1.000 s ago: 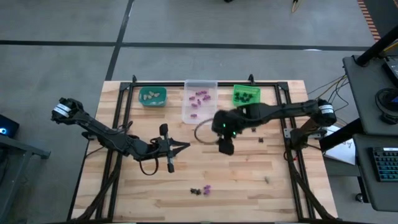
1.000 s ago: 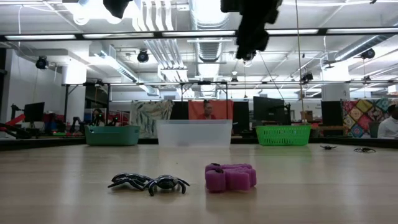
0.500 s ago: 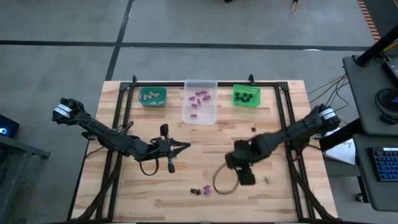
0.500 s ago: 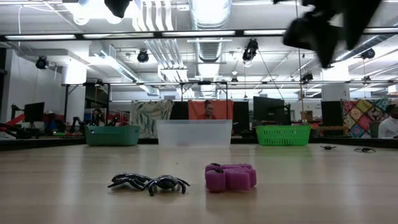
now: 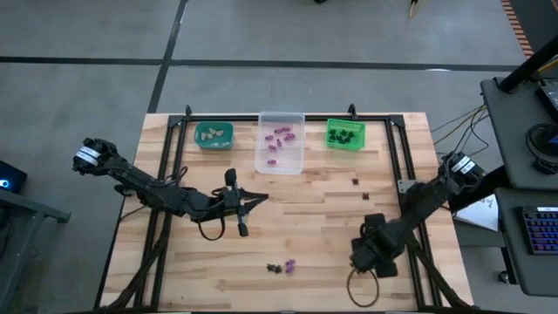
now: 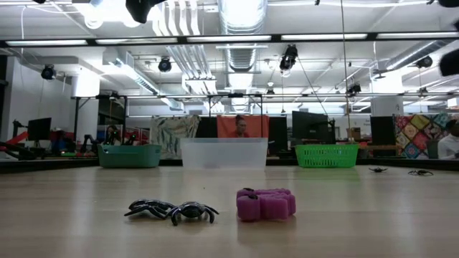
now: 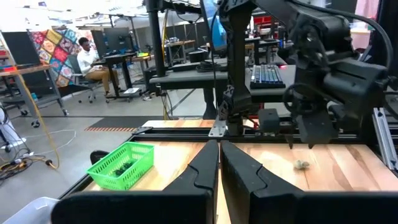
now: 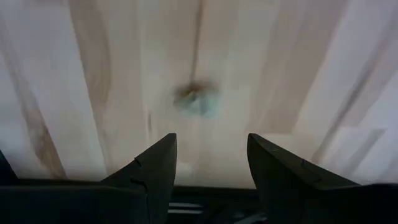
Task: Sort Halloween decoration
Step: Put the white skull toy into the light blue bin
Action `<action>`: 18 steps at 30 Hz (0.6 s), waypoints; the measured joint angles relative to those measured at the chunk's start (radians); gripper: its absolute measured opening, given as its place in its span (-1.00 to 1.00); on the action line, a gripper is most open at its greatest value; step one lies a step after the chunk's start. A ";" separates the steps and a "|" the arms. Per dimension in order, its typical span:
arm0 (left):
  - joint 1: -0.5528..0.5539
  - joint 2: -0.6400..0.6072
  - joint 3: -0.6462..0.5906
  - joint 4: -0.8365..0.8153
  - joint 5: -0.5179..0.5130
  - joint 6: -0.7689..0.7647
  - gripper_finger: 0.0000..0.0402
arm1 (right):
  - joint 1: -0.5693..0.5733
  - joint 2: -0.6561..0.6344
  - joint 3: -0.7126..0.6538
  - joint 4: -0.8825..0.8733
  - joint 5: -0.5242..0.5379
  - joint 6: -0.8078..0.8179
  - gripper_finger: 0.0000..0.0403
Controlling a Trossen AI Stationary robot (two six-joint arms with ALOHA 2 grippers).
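Observation:
The Halloween decoration is tiny trinkets. One pale beige trinket point(image 8: 196, 98) lies on the wood near the table's near right. My right gripper point(image 8: 208, 143) hangs open above it, pointing down, and touches nothing. The left wrist view shows the same trinket point(image 7: 302, 165) below that gripper point(image 7: 303, 142). Black spiders point(image 6: 172, 210) and a purple piece point(image 6: 265, 204) lie near the front edge. My left gripper point(image 5: 264, 202) is shut and empty, held level left of the table's middle.
A teal bin point(image 5: 214, 135), a clear bin point(image 5: 281, 155) and a green bin point(image 5: 345, 134) stand along the far edge, each with trinkets inside. Two small black trinkets point(image 5: 360, 188) lie right of the middle. A cable loop point(image 5: 362, 288) hangs under the right arm.
My right gripper has swung from beside the clear bin toward the table's near right corner, sinking and tipping until it points down over the beige trinket. Its fingers have stayed open. The trinkets have not moved.

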 joint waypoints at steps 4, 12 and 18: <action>0.005 0.000 0.000 0.007 0.000 0.000 -1.00 | 0.058 0.000 -0.028 0.016 0.000 0.040 -0.08; 0.005 0.000 0.000 0.007 0.000 0.000 -1.00 | 0.094 0.000 -0.077 0.096 0.001 0.060 -0.18; 0.005 0.000 0.000 0.010 0.000 0.000 -1.00 | 0.094 0.000 -0.094 0.099 0.061 0.061 -0.23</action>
